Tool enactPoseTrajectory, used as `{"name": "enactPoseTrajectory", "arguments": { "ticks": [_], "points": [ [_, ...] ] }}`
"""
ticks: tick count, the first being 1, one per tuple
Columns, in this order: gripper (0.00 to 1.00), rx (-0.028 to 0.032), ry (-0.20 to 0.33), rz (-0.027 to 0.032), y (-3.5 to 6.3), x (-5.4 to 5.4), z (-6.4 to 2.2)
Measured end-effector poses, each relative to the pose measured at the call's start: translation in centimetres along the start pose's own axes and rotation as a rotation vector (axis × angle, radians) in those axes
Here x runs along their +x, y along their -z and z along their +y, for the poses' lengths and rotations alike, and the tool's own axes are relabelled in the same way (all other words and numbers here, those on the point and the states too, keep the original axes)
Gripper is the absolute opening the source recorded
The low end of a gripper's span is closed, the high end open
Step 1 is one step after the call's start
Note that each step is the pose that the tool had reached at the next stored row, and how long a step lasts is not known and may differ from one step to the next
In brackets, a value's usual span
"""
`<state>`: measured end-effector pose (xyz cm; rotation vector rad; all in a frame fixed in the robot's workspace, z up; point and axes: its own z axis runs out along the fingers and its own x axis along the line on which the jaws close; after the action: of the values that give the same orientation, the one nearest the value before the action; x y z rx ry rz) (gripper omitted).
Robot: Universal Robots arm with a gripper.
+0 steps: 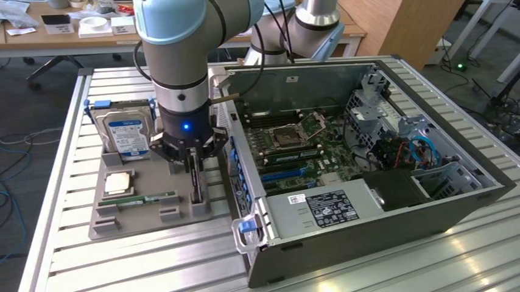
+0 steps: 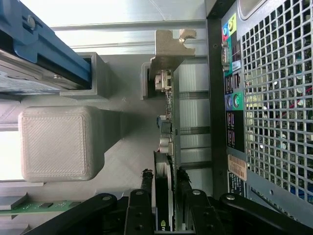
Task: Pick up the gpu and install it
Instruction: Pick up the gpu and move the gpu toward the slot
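Gpu [image 1: 196, 182] standing on its long edge in a slot of the grey tray [image 1: 109, 210], along the tray side just beside the open computer case [image 1: 455, 201]. Long axis parallel to that case wall, silvery bracket [image 2: 168, 49] at the end toward the hard drive [image 1: 126, 131]. Gripper [image 1: 192, 159] directly above, astride the card, closing line square across its thin faces. Partway closed; clamped on the card or just clear of it, not discernible.
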<state>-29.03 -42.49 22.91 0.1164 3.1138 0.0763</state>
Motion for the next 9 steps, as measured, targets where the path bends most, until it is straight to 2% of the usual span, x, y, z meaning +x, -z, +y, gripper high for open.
{"name": "enactPoseTrajectory", "arguments": {
  "ticks": [9],
  "points": [
    [0.33,0.0,0.0,-0.0001,0.0,-0.1,-0.08]
  ]
}}
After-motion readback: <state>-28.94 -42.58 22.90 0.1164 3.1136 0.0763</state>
